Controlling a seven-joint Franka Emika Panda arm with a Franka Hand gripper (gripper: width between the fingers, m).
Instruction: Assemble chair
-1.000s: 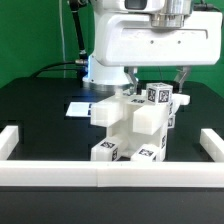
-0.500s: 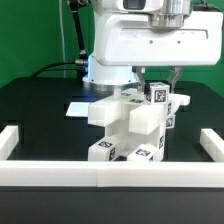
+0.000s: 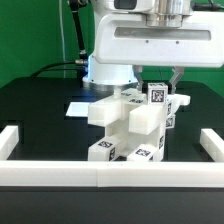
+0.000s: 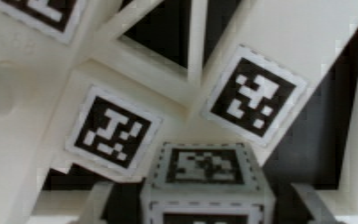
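The chair [image 3: 128, 125] is a partly joined stack of white blocky parts with black-and-white tags, standing mid-table in the exterior view. At its top, on the exterior view's right, sits a short white tagged post [image 3: 157, 96]. My gripper [image 3: 158, 86] comes down from above and is shut on that post, one finger on each side. In the wrist view the post [image 4: 204, 165] fills the space between my fingers [image 4: 115, 196], with my gripper [image 4: 208, 200] closed on it. Beyond it lie tagged chair slabs [image 4: 247, 92].
White border rails [image 3: 100, 176] fence the black table along the front and both sides. The marker board [image 3: 78, 107] lies flat behind the chair on the exterior view's left. The arm's white base [image 3: 105, 70] stands at the back.
The fingers stood apart beside the post a second ago; they have closed in onto it. The chair parts have shifted slightly to the exterior view's left.
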